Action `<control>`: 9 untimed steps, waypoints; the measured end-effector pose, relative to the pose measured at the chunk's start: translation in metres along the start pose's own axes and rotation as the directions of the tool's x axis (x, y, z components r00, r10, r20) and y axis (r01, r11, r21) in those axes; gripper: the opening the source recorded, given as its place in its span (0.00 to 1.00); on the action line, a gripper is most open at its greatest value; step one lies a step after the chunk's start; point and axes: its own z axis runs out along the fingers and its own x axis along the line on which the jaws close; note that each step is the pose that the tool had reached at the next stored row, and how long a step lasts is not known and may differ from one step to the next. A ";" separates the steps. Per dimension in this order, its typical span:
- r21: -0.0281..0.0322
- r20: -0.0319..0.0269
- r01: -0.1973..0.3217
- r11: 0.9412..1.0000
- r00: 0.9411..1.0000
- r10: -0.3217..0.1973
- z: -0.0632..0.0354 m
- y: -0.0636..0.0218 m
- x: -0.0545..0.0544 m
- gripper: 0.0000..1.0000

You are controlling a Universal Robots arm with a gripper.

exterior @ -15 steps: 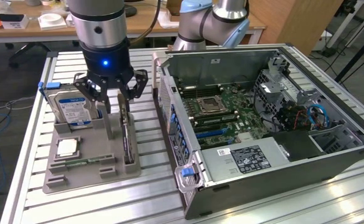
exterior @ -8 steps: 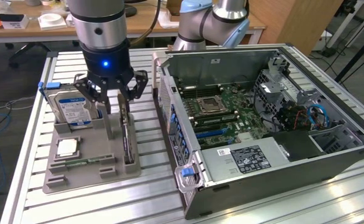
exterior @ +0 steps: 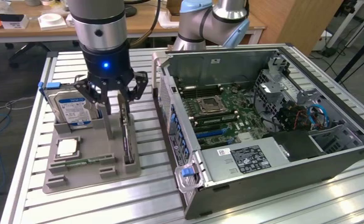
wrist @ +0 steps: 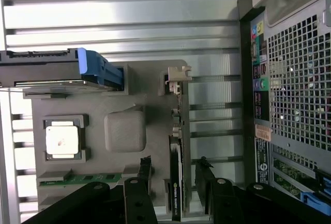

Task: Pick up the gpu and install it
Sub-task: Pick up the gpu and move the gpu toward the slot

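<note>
Claw (exterior: 115, 110) spread wide astride gpu (wrist: 176, 182) | edge lettering perhaps NVIDIA

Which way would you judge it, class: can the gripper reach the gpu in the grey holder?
Probably yes: the gripper hangs open above the gpu, a finger either side of the upright card, and nothing on the grey holder covers its top edge.

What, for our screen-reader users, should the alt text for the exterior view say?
An open gripper hovers over the gpu, which stands on edge in a grey holder beside a hard drive. On the exterior view's right lies an open computer case, motherboard exposed.
</note>
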 end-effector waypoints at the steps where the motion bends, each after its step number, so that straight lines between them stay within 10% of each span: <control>1: 0.000 0.000 0.000 1.000 1.000 0.000 0.0002 -0.0001 0.000 0.47; 9: 0.000 0.000 0.000 1.000 1.000 0.000 0.0020 -0.0015 -0.001 0.47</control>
